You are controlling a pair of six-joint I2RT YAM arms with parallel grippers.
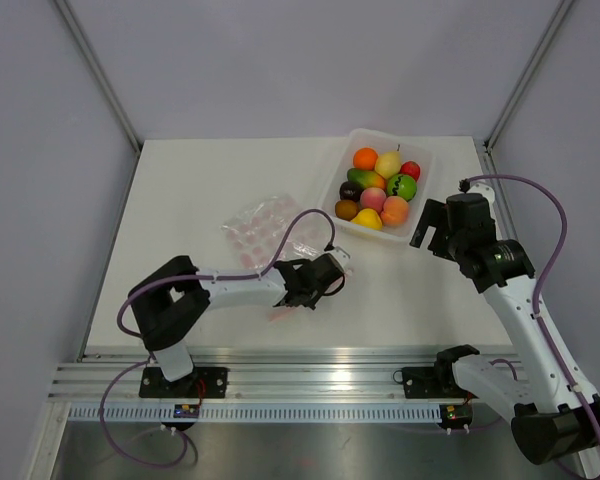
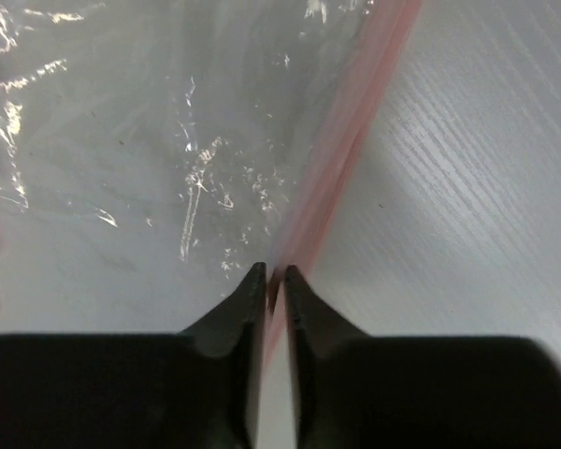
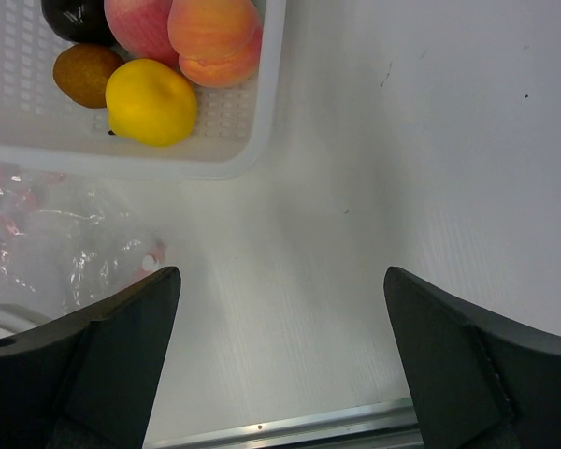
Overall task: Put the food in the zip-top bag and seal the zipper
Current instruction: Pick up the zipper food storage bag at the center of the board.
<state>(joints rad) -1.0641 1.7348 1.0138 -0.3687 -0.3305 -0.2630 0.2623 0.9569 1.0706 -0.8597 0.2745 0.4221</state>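
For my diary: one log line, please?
left hand: pinching pink zipper strip of clear plastic bag | right hand: open | toy fruits: in white tray

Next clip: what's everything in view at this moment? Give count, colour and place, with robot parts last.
food: about ten toy fruits; orange, yellow, green, red, pink, brown; all in the tray
tray: one; translucent white; far right of the table
zip-top bag: one; clear with pink dots; lying on the table left of the tray
zipper: one; pink strip; along one bag edge
table: one; white
left gripper: one; black; pinching the zipper
right gripper: one; black; open, over bare table beside the tray
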